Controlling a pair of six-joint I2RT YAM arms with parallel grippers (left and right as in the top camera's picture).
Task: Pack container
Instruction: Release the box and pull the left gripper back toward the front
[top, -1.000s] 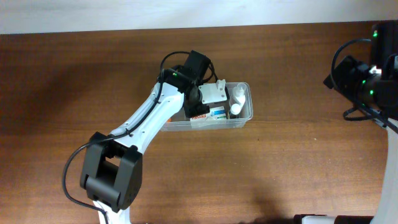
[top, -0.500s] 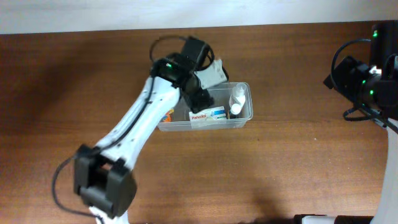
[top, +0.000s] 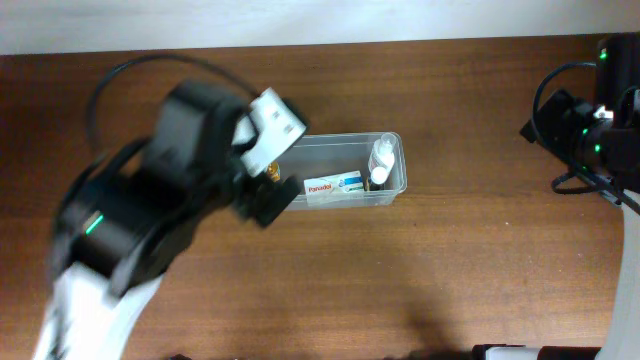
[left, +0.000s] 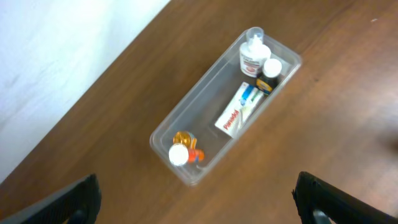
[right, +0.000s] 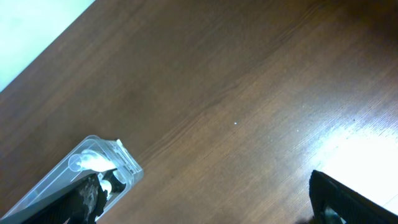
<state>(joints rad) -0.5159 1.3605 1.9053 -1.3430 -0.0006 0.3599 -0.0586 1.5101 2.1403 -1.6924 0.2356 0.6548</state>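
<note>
The clear container (top: 352, 172) sits toward the far edge of the table (top: 430, 280), roughly midway along it, with its long axis running parallel to that edge. Inside I can make out a white bottle (left: 253, 60) and a small dark bottle (left: 270, 70) at one end, a flat box (left: 239, 110) in the middle, and an orange bottle (left: 183, 151) with a white cap at the other end. The left gripper (left: 198, 202) hangs high above the tub with its jaws spread wide and nothing between them. From its wrist view the tub lies straight ahead and below, set on a diagonal. The left arm looms over the tub's left end, so it is plainly the nearer one. The right gripper (right: 208, 202) is also wide and empty, well apart at the table's right edge, catching only the tub's near corner. I see nothing loose outside the tub, so packing looks close to finished.
</note>
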